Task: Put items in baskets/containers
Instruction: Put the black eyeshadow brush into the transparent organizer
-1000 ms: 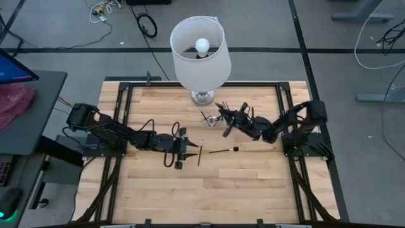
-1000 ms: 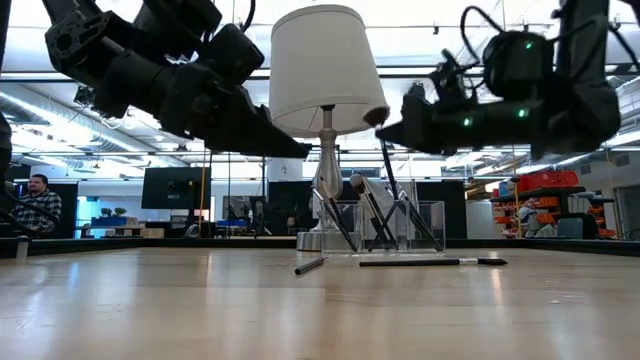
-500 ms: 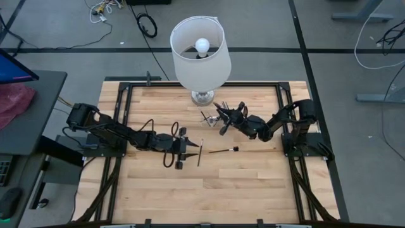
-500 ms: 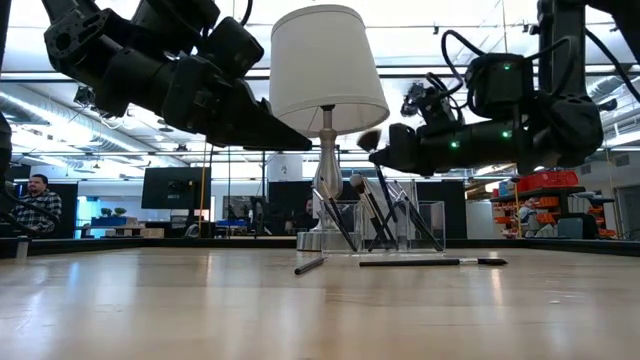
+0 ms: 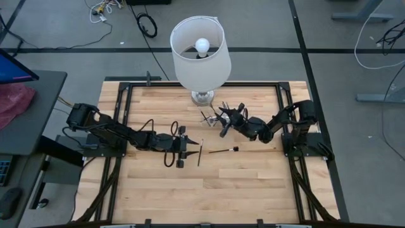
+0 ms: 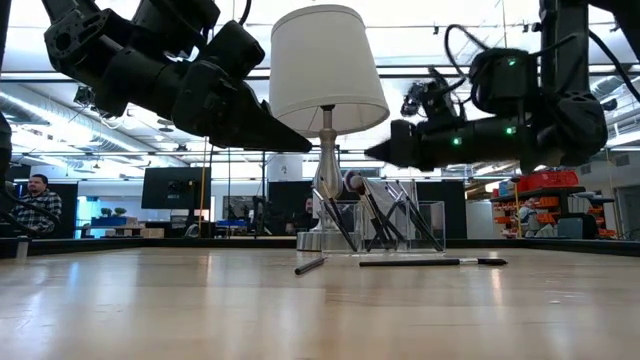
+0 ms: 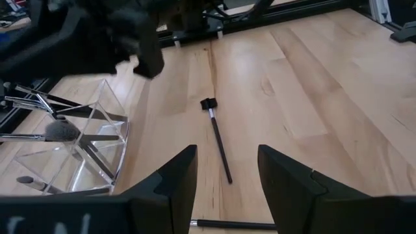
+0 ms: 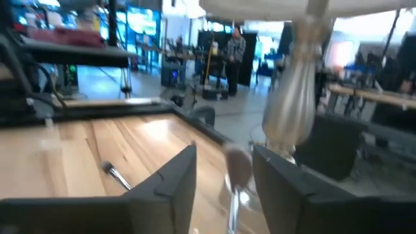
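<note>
Counted on the table
Two loose brushes (image 5: 223,151) (image 5: 199,153); one clear box (image 7: 97,146) holding several; one lamp (image 5: 199,47); two arms.

no readable text, no labels, no brand marks, no numbers in any view

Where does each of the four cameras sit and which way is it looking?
High: overhead, straight down; both dark arms, white lamp.
Low: table height, level across; both arms overhead, small clear plastic box.
Left wrist: on the left arm, looking past the open left gripper at the thin dark makeup brush on the wood.
Right wrist: on the right arm, past the open right gripper toward the lamp stem.
Shared: left wrist and low both show the box.
</note>
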`<action>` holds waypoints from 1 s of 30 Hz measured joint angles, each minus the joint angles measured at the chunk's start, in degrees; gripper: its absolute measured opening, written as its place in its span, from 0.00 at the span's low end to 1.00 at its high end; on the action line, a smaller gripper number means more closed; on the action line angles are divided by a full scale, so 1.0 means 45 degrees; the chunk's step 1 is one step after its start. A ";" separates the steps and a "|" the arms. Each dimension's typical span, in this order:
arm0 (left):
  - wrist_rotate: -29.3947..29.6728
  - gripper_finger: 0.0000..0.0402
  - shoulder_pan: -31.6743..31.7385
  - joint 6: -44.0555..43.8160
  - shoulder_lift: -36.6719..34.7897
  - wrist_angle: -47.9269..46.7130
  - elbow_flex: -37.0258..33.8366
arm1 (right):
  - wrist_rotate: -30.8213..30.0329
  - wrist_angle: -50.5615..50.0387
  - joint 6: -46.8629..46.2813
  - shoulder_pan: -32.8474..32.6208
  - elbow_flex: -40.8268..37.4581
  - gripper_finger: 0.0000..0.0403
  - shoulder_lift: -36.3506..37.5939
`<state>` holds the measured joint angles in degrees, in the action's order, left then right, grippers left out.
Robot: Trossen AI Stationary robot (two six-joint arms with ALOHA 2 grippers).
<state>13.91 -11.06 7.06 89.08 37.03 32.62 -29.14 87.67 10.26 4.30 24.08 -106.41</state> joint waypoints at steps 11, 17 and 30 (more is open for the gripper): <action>0.0000 0.41 -0.0003 -0.0002 0.0000 -0.0003 0.0000 | -0.0035 0.0214 0.2931 -0.2574 0.0272 0.45 0.2140; -0.0005 0.41 -0.0001 -0.0012 0.0000 0.0000 0.0000 | 0.0540 -0.2567 0.2073 -0.3820 0.0277 0.45 0.4216; -0.0005 0.41 -0.0003 -0.0016 0.0000 0.0007 0.0000 | 0.4682 -1.2304 -0.3382 -0.4121 0.0270 0.45 0.5391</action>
<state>13.89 -11.07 6.98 89.08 37.06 32.62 -8.08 32.30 -4.95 -14.24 25.29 -82.15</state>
